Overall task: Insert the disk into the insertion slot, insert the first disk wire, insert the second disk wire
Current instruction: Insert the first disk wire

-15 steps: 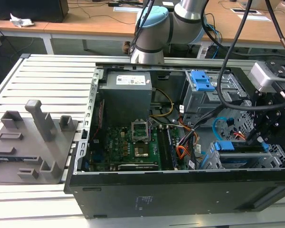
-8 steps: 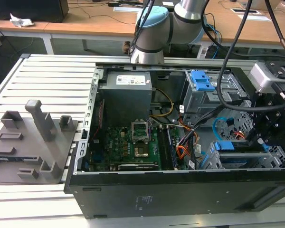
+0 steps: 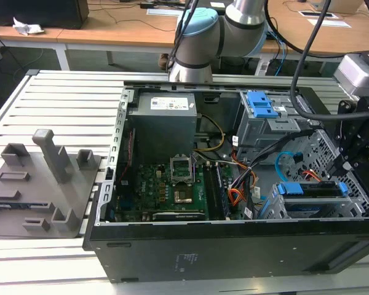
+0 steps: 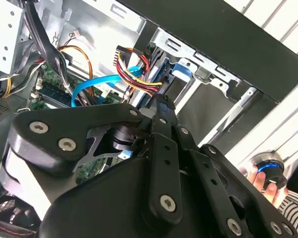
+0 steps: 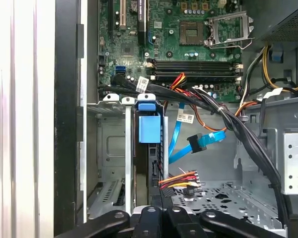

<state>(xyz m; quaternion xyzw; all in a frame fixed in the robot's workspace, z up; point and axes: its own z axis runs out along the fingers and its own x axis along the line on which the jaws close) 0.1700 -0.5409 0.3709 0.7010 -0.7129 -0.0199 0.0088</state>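
The arm (image 3: 200, 37) leans over the computer case (image 3: 234, 246), wrist dipped inside, fingers (image 4: 163, 129) pressed together by the coloured wire bundle (image 5: 181, 178). The disk (image 5: 149, 130) sits in the insertion slot (image 5: 129, 148).

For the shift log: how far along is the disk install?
The disk sits in the insertion slot. The gripper is at its end, beside the red-yellow wire bundle, whose connection is hidden. The second disk wire hangs loose, unplugged.

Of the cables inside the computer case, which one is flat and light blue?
The second disk wire, which curves beside the disk. The black bundle and the red, yellow and black bundle are made of round wires.
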